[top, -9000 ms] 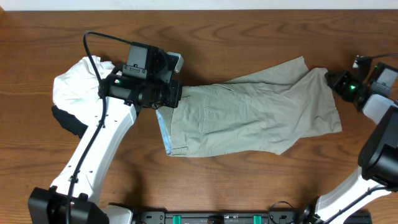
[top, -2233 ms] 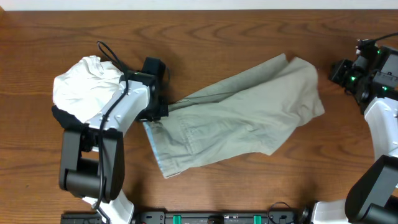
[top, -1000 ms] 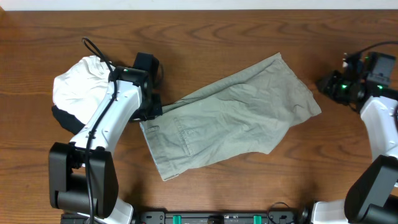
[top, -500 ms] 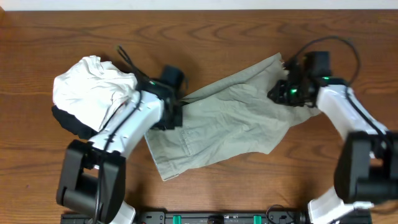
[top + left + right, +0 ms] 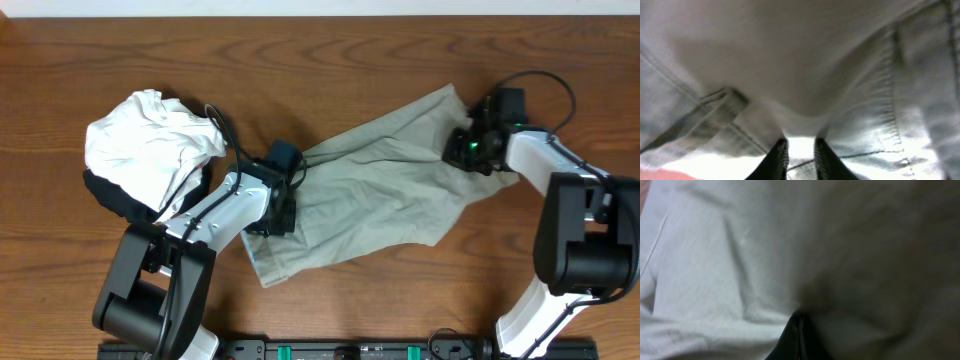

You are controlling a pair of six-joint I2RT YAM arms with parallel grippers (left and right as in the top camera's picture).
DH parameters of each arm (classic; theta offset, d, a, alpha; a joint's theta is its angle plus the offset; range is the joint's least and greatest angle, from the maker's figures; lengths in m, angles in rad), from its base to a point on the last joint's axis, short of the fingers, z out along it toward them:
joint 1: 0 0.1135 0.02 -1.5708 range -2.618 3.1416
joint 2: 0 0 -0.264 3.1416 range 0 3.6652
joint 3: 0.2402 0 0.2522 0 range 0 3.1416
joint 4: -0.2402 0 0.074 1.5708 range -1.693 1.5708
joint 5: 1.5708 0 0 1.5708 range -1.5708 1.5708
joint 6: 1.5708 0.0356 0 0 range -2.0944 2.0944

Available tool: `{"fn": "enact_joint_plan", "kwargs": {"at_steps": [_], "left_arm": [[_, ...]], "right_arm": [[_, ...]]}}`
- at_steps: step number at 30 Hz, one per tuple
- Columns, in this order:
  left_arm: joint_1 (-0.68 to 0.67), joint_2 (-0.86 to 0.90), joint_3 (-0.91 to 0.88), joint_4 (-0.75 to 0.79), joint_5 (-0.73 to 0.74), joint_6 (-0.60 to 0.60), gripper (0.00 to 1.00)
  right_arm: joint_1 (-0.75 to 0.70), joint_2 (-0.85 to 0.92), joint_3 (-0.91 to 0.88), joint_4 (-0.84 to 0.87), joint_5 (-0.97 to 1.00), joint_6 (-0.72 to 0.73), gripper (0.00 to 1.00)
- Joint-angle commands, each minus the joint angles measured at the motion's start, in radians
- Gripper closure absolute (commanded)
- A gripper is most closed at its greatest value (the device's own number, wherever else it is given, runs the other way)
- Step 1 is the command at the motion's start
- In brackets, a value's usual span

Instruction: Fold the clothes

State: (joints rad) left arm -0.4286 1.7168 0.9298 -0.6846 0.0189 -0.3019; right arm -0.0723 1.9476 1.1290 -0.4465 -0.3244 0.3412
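I am pressing my left gripper (image 5: pixel 800 147) onto the trousers (image 5: pixel 380 190), fingers (image 5: pixel 780 159) sitting a sliver apart, my right gripper (image 5: pixel 799 319) clamping shut on a pucker of cloth.

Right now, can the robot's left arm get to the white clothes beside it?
Probably yes. The white garment lies uncovered right beside the left arm, with nothing on top. Its fingers are down on the trousers, so it must lift and swing over first.
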Motion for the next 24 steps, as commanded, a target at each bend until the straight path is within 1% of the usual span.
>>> {"fn": "enact_joint_plan", "kwargs": {"at_steps": [1,3,5,7,9,11,14,18,19,21,22,24], "left_arm": [[0.002,0.002,-0.006,0.064,-0.069,0.096,0.74],[0.003,0.002,-0.006,0.130,-0.069,0.131,0.70],[0.003,0.002,-0.003,0.179,-0.069,0.142,0.65],[0.005,0.002,0.002,0.211,-0.068,0.146,0.63],[0.007,0.002,0.008,0.237,-0.069,0.154,0.60],[0.018,0.002,0.020,0.245,-0.073,0.169,0.59],[0.047,0.001,0.069,0.200,-0.075,0.171,0.59],[0.071,-0.014,0.195,0.062,-0.048,0.171,0.59],[0.071,-0.022,0.241,0.022,-0.009,0.171,0.59],[0.066,-0.034,0.291,-0.004,0.063,0.171,0.59],[0.060,-0.038,0.310,-0.003,0.107,0.171,0.59],[0.041,-0.041,0.329,0.028,0.201,0.170,0.60]], "right_arm": [[-0.106,0.042,-0.027,-0.048,0.250,0.098,0.99],[-0.153,0.042,-0.028,-0.075,0.251,0.128,0.99],[-0.189,0.042,-0.027,-0.111,0.277,0.171,0.99],[-0.222,0.042,-0.028,-0.144,0.283,0.198,0.99],[-0.245,0.040,-0.027,-0.169,0.283,0.204,0.99],[-0.257,0.033,-0.027,-0.185,0.276,0.205,0.99],[-0.265,-0.016,-0.027,-0.180,0.210,0.179,0.99],[-0.279,-0.158,-0.022,-0.116,0.032,0.039,0.97],[-0.283,-0.226,-0.022,-0.084,-0.062,-0.018,0.96],[-0.281,-0.292,-0.022,-0.062,-0.147,-0.051,0.93],[-0.278,-0.331,-0.022,-0.056,-0.185,-0.053,0.92],[-0.262,-0.387,-0.022,-0.058,-0.219,-0.055,0.92]]}}
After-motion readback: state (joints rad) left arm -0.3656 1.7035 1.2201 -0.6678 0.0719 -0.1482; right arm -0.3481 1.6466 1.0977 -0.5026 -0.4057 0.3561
